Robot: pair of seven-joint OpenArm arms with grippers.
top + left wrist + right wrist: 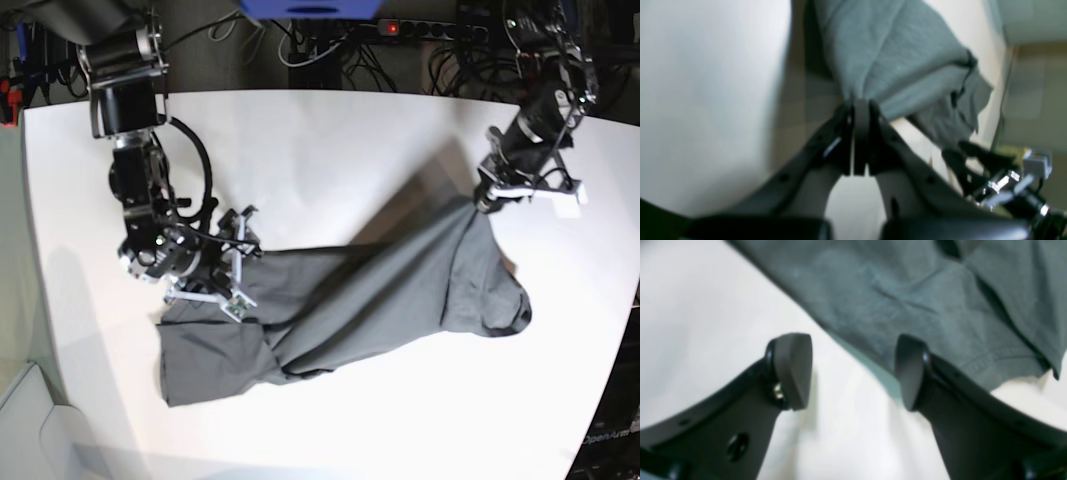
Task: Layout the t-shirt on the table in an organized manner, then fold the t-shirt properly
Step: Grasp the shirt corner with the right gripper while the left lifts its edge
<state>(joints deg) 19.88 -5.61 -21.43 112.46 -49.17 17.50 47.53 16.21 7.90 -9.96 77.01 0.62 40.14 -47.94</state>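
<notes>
Across the big matte white table (330, 140) the dark charcoal-grey cotton t-shirt (350, 300) lies rumpled, unfolded, its right end lifted by the clamped left gripper (860, 110); right gripper (853, 373) gapes empty beside its edge, so layout looks barely begun.

Blurred t-shirt (907, 300), top and right edges cut off.

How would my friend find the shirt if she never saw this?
Look at the big white table. Across its near half lies the t-shirt, dark grey and rumpled, one end pinched up by the left gripper. It is the only cloth there.
</notes>
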